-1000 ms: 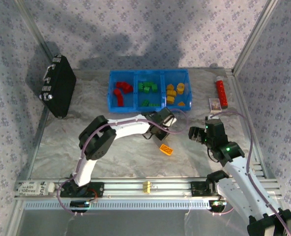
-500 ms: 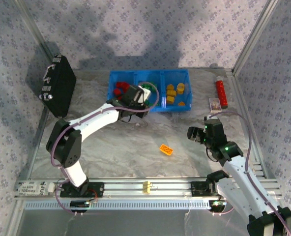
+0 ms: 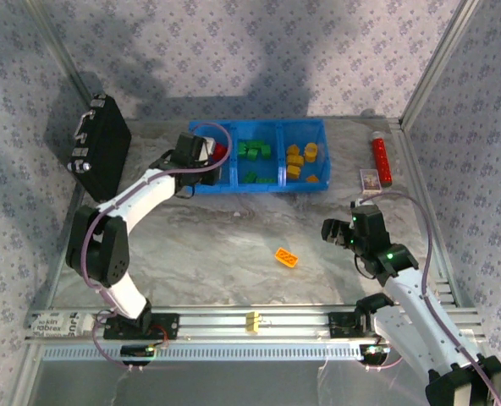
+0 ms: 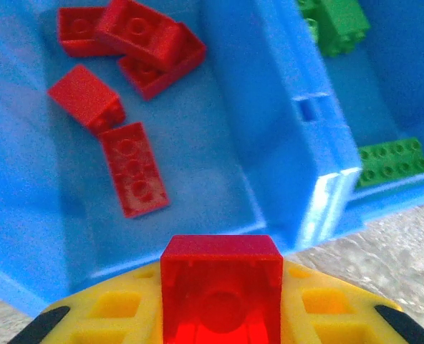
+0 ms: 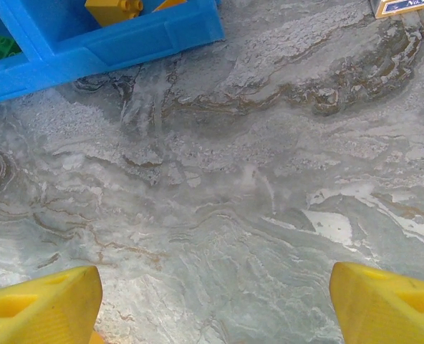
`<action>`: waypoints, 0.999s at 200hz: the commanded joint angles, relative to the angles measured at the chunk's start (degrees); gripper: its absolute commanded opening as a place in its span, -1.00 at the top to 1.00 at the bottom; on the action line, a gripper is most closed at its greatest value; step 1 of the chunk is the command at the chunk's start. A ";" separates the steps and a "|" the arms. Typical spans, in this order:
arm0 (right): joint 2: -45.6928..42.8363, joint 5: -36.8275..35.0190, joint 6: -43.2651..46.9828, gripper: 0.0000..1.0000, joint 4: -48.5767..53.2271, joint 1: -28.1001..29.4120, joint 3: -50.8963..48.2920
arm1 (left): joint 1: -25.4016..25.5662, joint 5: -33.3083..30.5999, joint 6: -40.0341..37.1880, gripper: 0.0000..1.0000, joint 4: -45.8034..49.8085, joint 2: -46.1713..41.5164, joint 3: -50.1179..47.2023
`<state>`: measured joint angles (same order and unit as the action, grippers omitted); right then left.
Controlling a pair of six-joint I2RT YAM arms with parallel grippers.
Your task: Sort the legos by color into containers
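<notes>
Moved: left gripper (image 3: 201, 152) swung from mid-table to the left end of the bright blue plastic bin (image 3: 259, 188).
Top view: orange studded brick (image 3: 286, 256) on marbled table (image 3: 217, 245), well apart from the bin.
Left wrist: clamped on a small red plastic brick (image 4: 221, 290), loose red bricks (image 4: 133, 168) in the compartment ahead.
Right wrist: right gripper (image 5: 215, 301) wide open, empty.

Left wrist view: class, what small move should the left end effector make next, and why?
Probably open the left end effector to release its red brick. It is shut on the brick above the blue bin's left compartment, where other red bricks already lie.
</notes>
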<state>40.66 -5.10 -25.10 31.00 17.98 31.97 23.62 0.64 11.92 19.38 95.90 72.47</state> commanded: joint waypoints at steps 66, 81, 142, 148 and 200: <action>1.30 0.73 -0.83 -0.70 -0.67 0.19 0.23 | -3.90 1.75 2.67 0.44 -2.69 7.31 2.97; 1.25 0.63 -0.83 -0.70 -0.59 0.21 0.12 | -4.19 2.05 2.72 0.44 -2.51 8.43 3.66; 1.08 0.71 -0.56 -0.70 -0.42 0.19 0.05 | -4.28 2.79 3.70 -0.40 -2.34 9.48 3.68; 1.13 0.71 -0.56 -0.70 -0.41 0.20 0.07 | -4.26 2.83 3.88 -0.51 -2.48 9.04 3.38; 1.23 1.50 -0.22 -0.70 -0.73 0.45 0.01 | -3.59 2.26 4.61 -0.59 -4.07 1.53 -0.67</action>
<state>42.02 -4.69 -25.10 30.98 18.04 31.97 19.92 3.36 15.77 16.45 103.37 73.67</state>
